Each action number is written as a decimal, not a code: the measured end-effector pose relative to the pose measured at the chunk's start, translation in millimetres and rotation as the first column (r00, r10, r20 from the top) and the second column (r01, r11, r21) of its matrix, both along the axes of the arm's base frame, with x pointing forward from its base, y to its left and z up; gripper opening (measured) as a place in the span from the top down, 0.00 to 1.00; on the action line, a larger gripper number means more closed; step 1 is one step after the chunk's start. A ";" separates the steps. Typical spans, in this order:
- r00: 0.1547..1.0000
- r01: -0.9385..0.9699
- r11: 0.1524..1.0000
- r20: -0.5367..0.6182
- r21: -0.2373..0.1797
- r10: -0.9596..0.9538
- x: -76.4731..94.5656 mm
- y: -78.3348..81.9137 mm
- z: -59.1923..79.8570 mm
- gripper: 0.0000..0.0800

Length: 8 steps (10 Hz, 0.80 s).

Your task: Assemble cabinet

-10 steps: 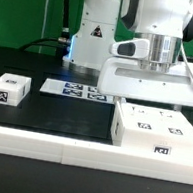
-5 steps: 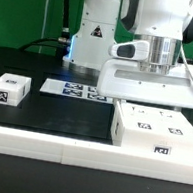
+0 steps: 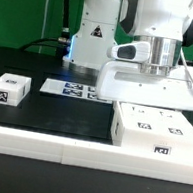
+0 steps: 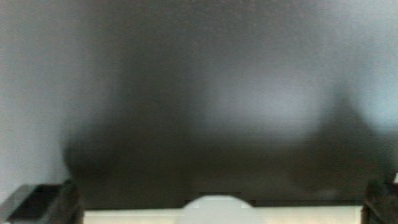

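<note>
A robot gripper point(image 3: 153, 81) is open and empty just above the cabinet box point(image 3: 156, 130), while a small block point(image 3: 6, 89) waits well apart.

1. The arm point(image 3: 157, 18) is glossy white, with rounded, bulbous link housings.
2. A grey cylindrical wrist flange point(image 3: 160, 52) sits below the white shell.
3. The arm's base column point(image 3: 93, 28) carries a triangular warning sticker.
4. A bluish light glows low on the base.
5. Dark cables point(image 3: 66, 9) run behind.
</note>
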State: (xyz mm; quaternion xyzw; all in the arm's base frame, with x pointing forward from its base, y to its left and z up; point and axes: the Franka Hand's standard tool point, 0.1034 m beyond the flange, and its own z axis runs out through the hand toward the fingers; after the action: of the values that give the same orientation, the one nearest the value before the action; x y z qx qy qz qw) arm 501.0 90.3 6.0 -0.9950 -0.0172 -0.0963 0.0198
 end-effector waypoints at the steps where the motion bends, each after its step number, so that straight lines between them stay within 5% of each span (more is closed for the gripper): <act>1: 1.000 -0.006 1.000 0.000 -0.001 0.006 0.2 -0.6 0.0 0.04; 2: 1.000 -0.011 1.000 0.001 -0.003 0.011 0.4 -1.3 0.1 0.04; 3: 1.000 -0.017 1.000 0.001 -0.004 0.017 0.4 -1.5 0.1 0.26; 4: 1.000 -0.027 1.000 0.000 -0.006 0.027 0.1 -2.1 -0.1 0.26; 6: 1.000 -0.030 1.000 -0.001 -0.007 0.030 -0.3 -2.5 -0.4 0.69; 7: 1.000 -0.029 1.000 -0.001 -0.008 0.029 -0.2 -3.1 -0.4 0.69; 8: 1.000 -0.030 1.000 -0.001 -0.007 0.030 -0.3 -2.5 -0.4 0.90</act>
State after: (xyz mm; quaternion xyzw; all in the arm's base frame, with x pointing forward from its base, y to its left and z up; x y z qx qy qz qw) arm 500.7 87.8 5.6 -0.9947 -0.0326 -0.0957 0.0175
